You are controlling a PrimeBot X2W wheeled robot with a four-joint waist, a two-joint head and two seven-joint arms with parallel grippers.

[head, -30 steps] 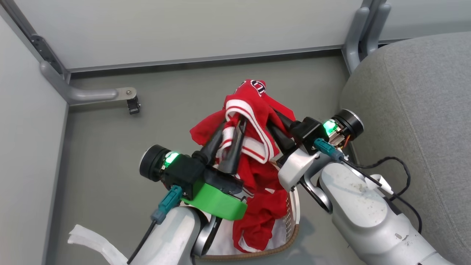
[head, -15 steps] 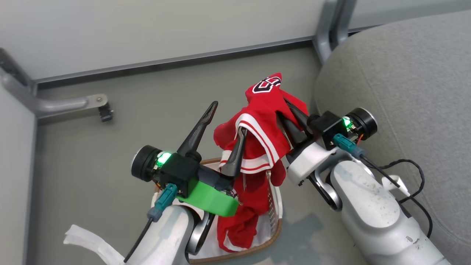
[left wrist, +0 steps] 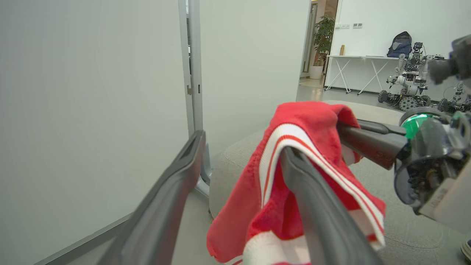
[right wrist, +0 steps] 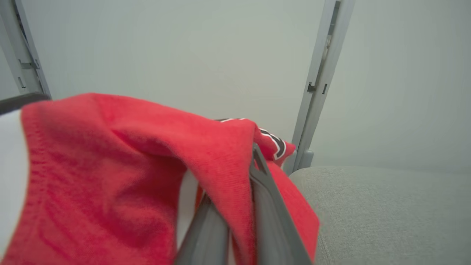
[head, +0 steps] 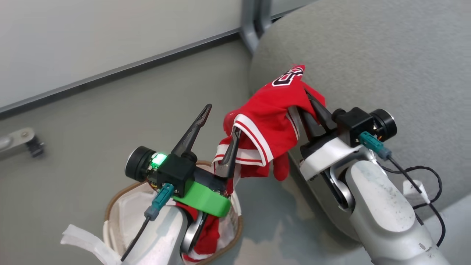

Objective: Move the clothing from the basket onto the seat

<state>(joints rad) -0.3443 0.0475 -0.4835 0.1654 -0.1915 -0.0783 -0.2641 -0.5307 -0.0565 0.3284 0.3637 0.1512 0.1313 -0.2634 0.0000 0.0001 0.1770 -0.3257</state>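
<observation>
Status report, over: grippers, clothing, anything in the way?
Left gripper open, one finger under jersey trim. Right gripper shut on jersey, over seat edge. Second red garment in basket.

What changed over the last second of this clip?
The left pincer opened, letting go of the jersey, which still drapes over one of its fingers. The jersey was carried from above the basket toward the seat. The right pincer stayed shut on the jersey.
</observation>
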